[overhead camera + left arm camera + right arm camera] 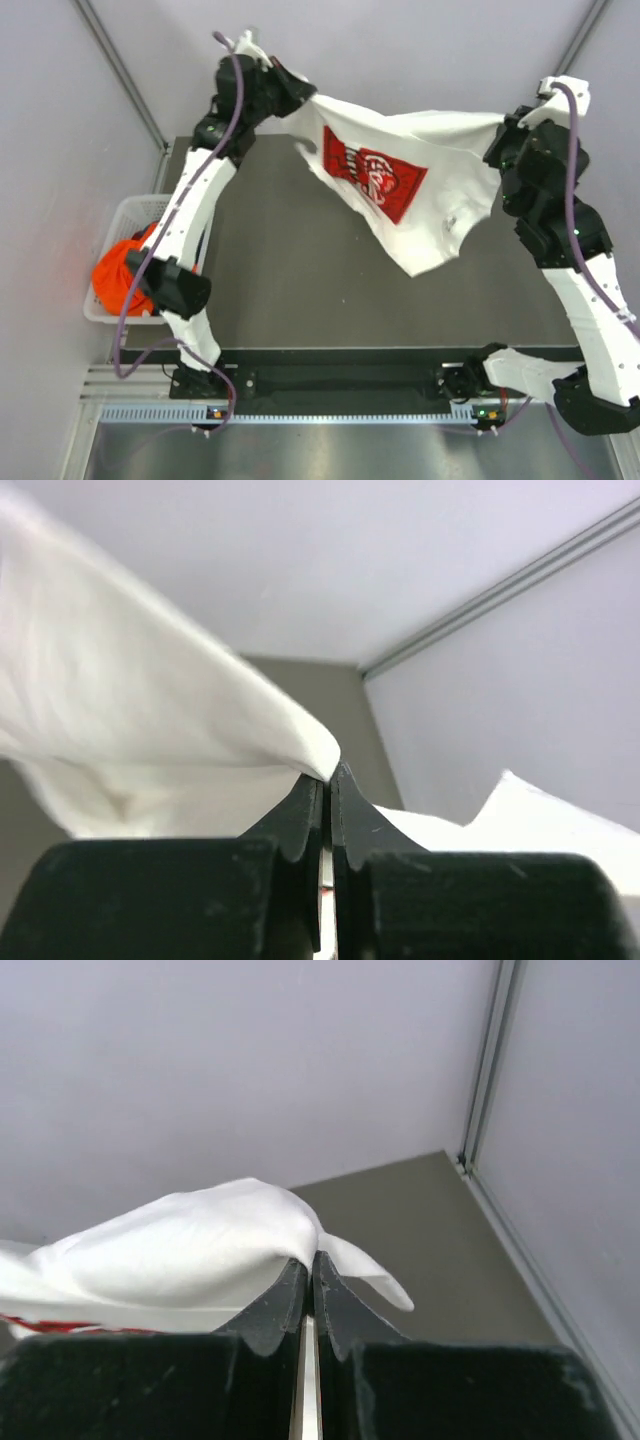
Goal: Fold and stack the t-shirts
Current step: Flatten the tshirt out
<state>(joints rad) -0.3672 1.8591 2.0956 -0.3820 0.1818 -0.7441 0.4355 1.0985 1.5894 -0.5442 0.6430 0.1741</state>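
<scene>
At the left gripper (328,776), the jaws are clamping shut on an edge of the white t-shirt (450,140), and the right gripper (310,1262) is pinching the opposite edge. Both are holding it stretched in the air above the table (300,290), spreading it for folding. Next it likely needs lowering flat. Only the overhead view is showing its sagging body and the orange t-shirt (118,272) in the basket (125,205).

The white t-shirt (452,165) carries a red chest print (375,173) — its white lettering too small to read.
</scene>
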